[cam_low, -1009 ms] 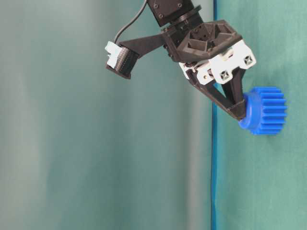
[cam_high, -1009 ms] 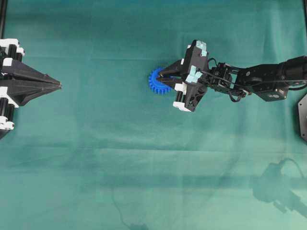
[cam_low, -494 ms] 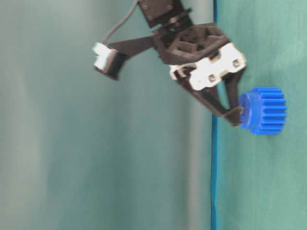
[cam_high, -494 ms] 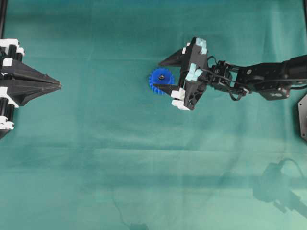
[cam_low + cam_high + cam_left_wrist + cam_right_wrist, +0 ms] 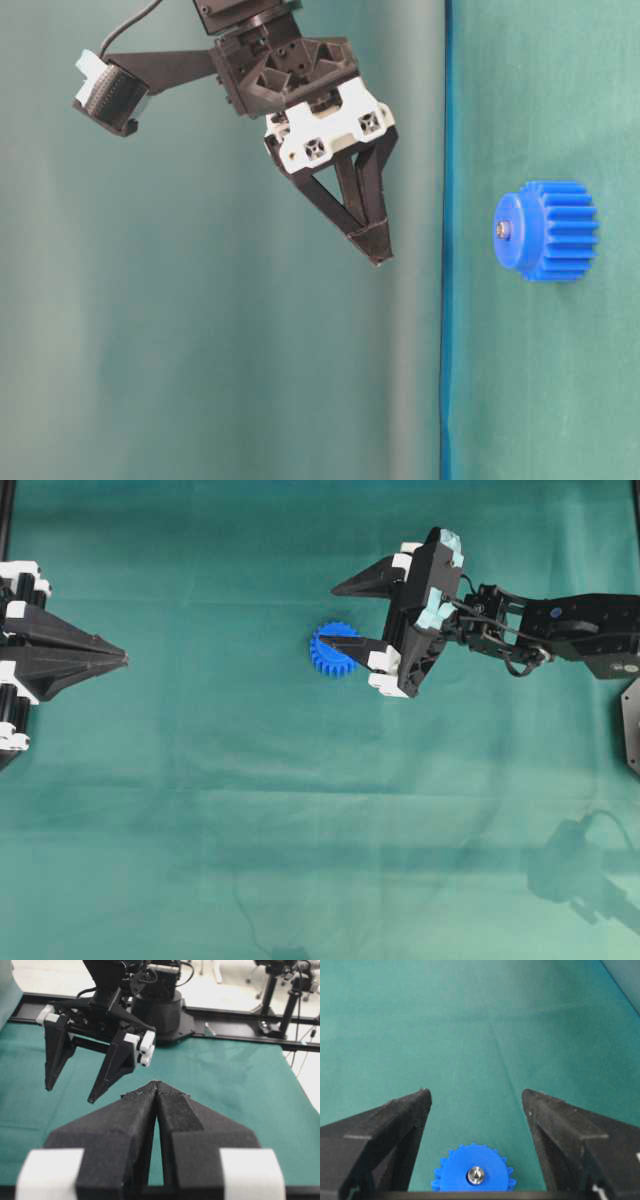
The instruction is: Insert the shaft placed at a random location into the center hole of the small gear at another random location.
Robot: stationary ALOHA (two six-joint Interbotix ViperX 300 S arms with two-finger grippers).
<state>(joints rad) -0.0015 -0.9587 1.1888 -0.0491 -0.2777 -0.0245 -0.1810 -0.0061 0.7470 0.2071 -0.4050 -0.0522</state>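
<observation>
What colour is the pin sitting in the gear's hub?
Silvery grey metal shaft, set in the bright blue small gear; clearest in the right wrist view.

Left end effector (image 5: pixel 156 1086) pressed closed in the foreground — right end effector (image 5: pixel 70 1095) spread apart above green cloth (image 5: pixel 240 1090).

The small gear (image 5: pixel 474 1174) under my jaws is bright blue plastic, smooth and a little matt. The shaft (image 5: pixel 475 1175) in its hub is shiny silvery metal. My fingers (image 5: pixel 385 1130) are black, matt and grainy. Green cloth, matt and softly creased, covers the table (image 5: pixel 250 810).
</observation>
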